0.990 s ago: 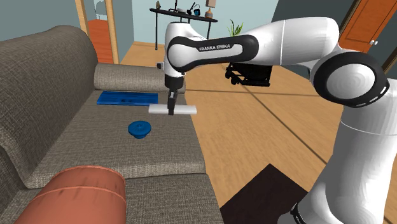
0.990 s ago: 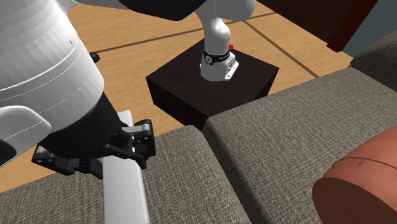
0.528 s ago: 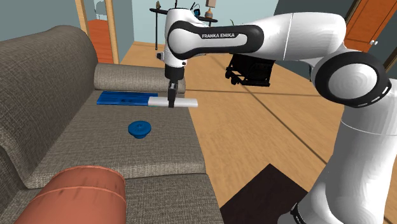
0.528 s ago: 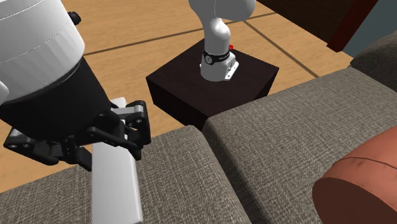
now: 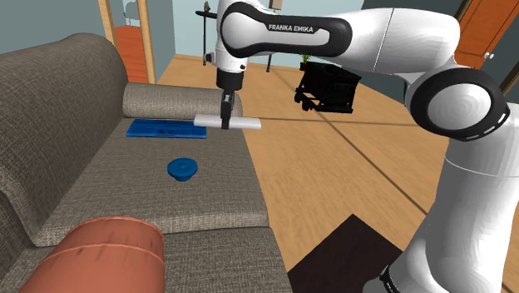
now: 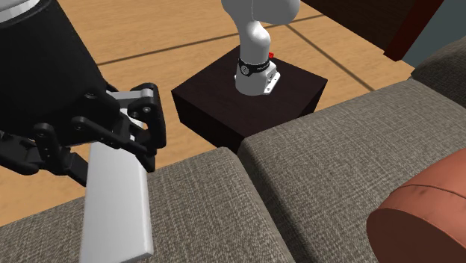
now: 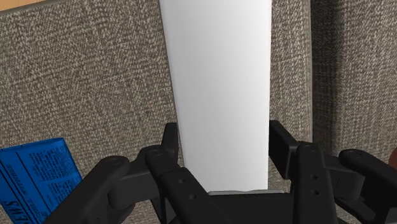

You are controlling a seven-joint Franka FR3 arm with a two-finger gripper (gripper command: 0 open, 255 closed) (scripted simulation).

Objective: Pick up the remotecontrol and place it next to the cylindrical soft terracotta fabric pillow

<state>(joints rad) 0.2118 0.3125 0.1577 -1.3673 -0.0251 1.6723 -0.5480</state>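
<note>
Remote [image 5: 245,123] raised higher than a second ago, clamped in closed claw [image 5: 225,123], well apart from terracotta pillow [image 5: 104,254]; carry toward pillow pending.

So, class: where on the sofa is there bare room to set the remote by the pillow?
Bare seat lies between the blue disc and the terracotta pillow, and from the pillow to the front edge. Crowded: far end, blue book.
</note>
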